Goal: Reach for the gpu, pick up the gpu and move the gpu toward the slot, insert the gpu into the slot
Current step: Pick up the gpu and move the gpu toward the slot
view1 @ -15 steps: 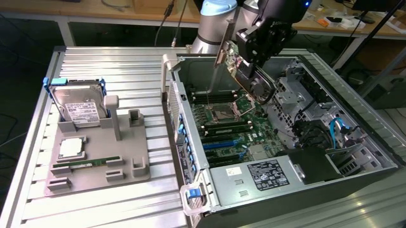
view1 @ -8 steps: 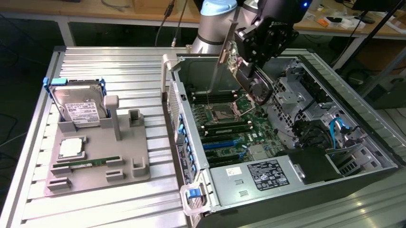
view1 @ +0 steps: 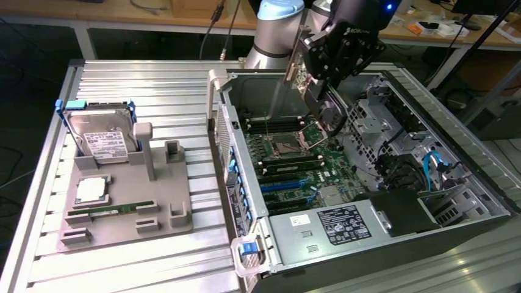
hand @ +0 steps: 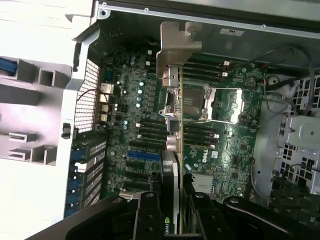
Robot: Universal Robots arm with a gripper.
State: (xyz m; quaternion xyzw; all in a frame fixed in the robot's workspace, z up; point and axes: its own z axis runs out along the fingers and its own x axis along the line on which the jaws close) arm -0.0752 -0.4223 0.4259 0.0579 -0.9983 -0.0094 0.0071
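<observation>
Silvery bracket foremost, the gpu [hand: 172, 125] hangs edge-on above the green motherboard [view1: 293, 163], inside the open computer case [view1: 221, 116]. Gripper [hand: 175, 196]: jaws clamped on the gpu, one finger against each flat face, holding the end away from the bracket. In the exterior view the card is carried high, over the processor socket [view1: 290, 145] and clear of the board.

The slot [view1: 287, 183] (the long bright-blue strip, with a second blue strip just beside it) lies on the board between the socket and the power-supply box [view1: 342, 220]. From the gripper it therefore sits below and toward the end of the case nearest that camera.

Long axes: in the wrist view the card runs lengthwise from the jaws toward the far case wall. The slot runs crosswise to that line, toward the perforated rear grille [hand: 89, 100]. Judged from this, card and slot are not yet aligned. The card's lower edge is neither over the slot nor parallel to it, and nothing is seated.
</observation>
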